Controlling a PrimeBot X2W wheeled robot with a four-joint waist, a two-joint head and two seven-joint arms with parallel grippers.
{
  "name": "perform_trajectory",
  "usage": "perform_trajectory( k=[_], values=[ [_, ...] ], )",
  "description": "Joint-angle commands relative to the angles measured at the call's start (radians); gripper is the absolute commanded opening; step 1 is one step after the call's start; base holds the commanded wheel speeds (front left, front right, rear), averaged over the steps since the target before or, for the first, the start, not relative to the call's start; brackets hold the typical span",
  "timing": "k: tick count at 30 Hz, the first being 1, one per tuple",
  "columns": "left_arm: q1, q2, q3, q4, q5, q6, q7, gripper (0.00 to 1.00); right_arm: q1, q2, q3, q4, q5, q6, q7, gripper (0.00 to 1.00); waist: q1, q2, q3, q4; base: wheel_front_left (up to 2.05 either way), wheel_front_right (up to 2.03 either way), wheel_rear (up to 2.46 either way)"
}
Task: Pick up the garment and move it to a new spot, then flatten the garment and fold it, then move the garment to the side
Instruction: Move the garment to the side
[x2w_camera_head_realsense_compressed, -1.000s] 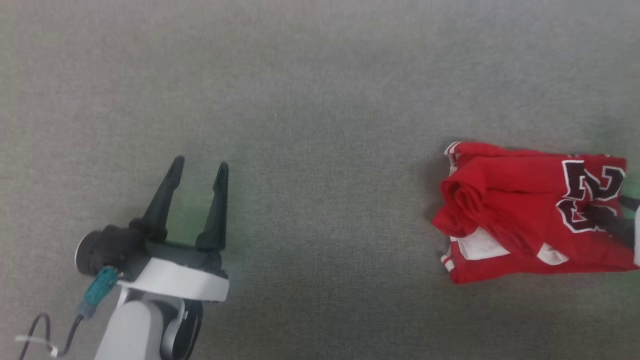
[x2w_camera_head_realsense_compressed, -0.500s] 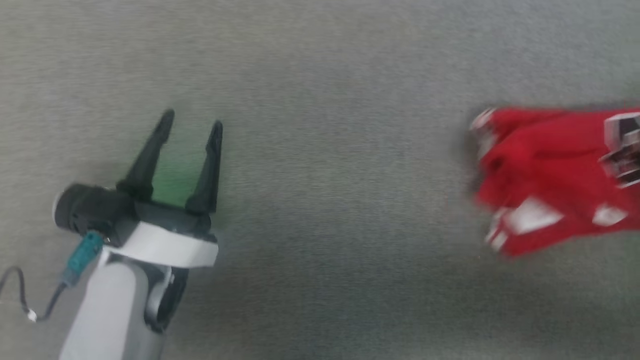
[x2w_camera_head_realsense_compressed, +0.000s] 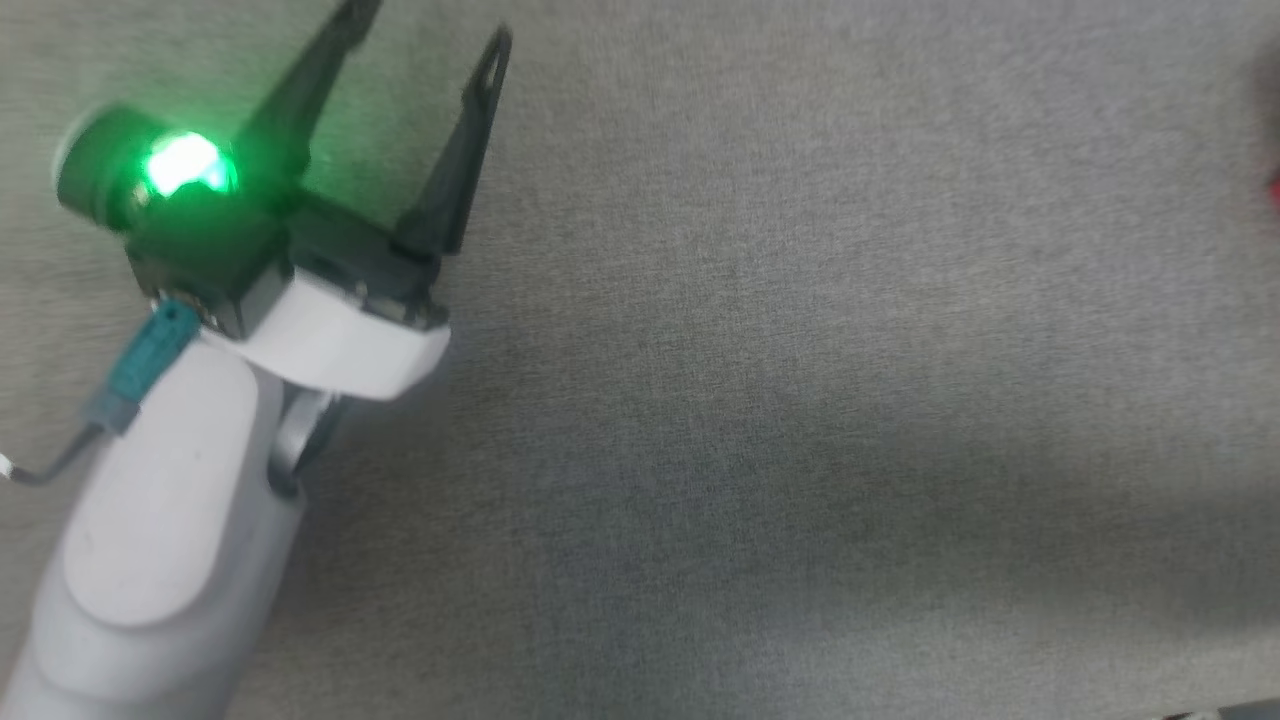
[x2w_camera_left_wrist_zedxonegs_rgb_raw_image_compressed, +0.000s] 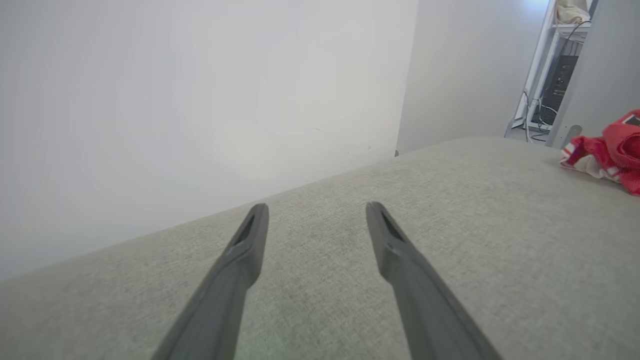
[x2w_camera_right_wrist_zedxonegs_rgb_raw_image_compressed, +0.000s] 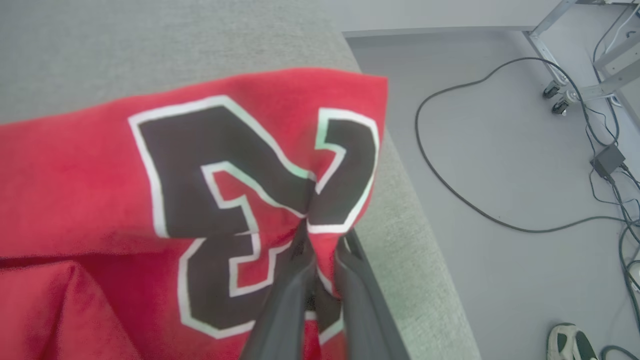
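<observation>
Wide grey fabric surface. The garment, bright red, is bunched at the surface's edge, right where it drops to the floor. Its black, white-outlined lettering is creased, and striped trim shows at one end. It may be partly lifted; hard to say. The right tool is pinched narrow on a fold in the lettering. The left tool is spread wide over bare surface.

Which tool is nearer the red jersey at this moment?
Right. The right tool is shut on the red jersey at its dark lettering; the left tool hangs open over the bare grey fabric surface, well apart from the jersey.
</observation>
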Motion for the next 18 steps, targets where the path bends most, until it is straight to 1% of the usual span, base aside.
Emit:
perform_trajectory(
  k=[1, 5, 9, 14, 15, 16, 17, 18],
  values=[
    [-0.034, 0.010, -0.011, 0.002, 0.006, -0.001, -0.004, 1.00, -0.042, -0.001, -0.010, 0.033, -0.012, 0.000, -0.025, 0.00, 0.0000, 0.0001, 0.053, -0.021, 0.00, 0.00, 0.00],
    [-0.109, 0.026, -0.034, 0.006, 0.005, -0.001, -0.004, 1.00, -0.135, -0.014, -0.022, 0.153, -0.067, 0.000, -0.100, 0.00, 0.0000, 0.0001, 0.095, -0.020, 0.00, 0.00, 0.00],
    [-0.147, 0.036, -0.044, 0.014, 0.002, -0.001, -0.001, 1.00, -0.219, 0.013, 0.002, 0.259, -0.117, 0.000, -0.165, 0.00, 0.0000, 0.0001, 0.113, -0.018, 0.00, 0.00, 0.00],
    [-0.151, 0.046, -0.040, 0.020, 0.001, -0.001, -0.001, 1.00, -0.298, 0.035, 0.058, 0.365, -0.176, 0.000, -0.250, 0.00, 0.0000, 0.0001, 0.110, -0.022, 0.00, 0.00, 0.00],
    [-0.147, 0.046, -0.038, 0.023, 0.002, -0.001, -0.001, 1.00, -0.310, 0.041, 0.071, 0.381, -0.185, 0.000, -0.267, 0.03, 0.0000, 0.0001, 0.103, -0.023, 0.00, 0.00, 0.00],
    [-0.140, 0.046, -0.035, 0.023, 0.002, -0.001, -0.001, 1.00, -0.320, 0.042, 0.079, 0.398, -0.193, 0.000, -0.283, 0.26, 0.0000, 0.0001, 0.096, -0.024, 0.00, 0.00, 0.00],
    [-0.132, 0.043, -0.031, 0.023, 0.003, -0.001, -0.001, 1.00, -0.326, 0.039, 0.091, 0.411, -0.205, 0.000, -0.297, 0.95, 0.0000, 0.0001, 0.086, -0.024, 0.00, 0.00, 0.00],
    [-0.122, 0.040, -0.028, 0.025, 0.003, -0.001, -0.001, 1.00, -0.328, 0.039, 0.106, 0.422, -0.217, 0.000, -0.312, 1.00, 0.0000, 0.0001, 0.073, -0.024, 0.00, 0.00, 0.00]
  ],
)
